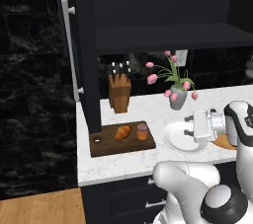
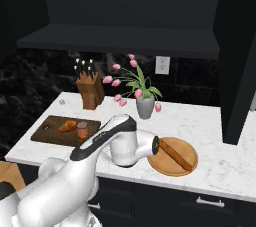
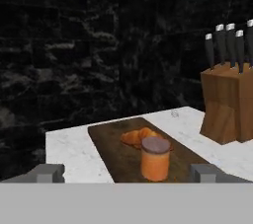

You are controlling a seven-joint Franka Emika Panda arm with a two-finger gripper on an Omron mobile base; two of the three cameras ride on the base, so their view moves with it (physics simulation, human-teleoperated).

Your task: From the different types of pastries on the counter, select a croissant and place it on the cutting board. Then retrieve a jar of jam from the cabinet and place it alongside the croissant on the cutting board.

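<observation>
The dark cutting board (image 1: pixel 106 145) (image 2: pixel 50 130) (image 3: pixel 111 144) lies on the white counter (image 1: pixel 148 109) beside the tall dark cabinet (image 1: pixel 91 45). On it the golden croissant (image 1: pixel 123 132) (image 2: pixel 67 126) (image 3: pixel 137 136) lies next to the upright orange jar of jam (image 1: pixel 142 131) (image 2: pixel 82 130) (image 3: pixel 155 159). My gripper (image 1: pixel 189 125) (image 3: pixel 127 173) hangs to the right of the board, over a white plate (image 1: pixel 173 141), facing the jar. Its jaws are open wide, nothing is between them, and it stands apart from the jar. A baguette-like loaf (image 2: pixel 175 153) rests on a round board.
A wooden knife block (image 1: pixel 120 92) (image 2: pixel 90 91) (image 3: pixel 230 104) stands behind the cutting board. A vase of pink tulips (image 1: pixel 178 97) (image 2: pixel 145 106) sits at the back. The round light-wood board (image 2: pixel 192 166) lies near the front edge. The open cabinet door's silver handle (image 1: pixel 68 45) is at the left.
</observation>
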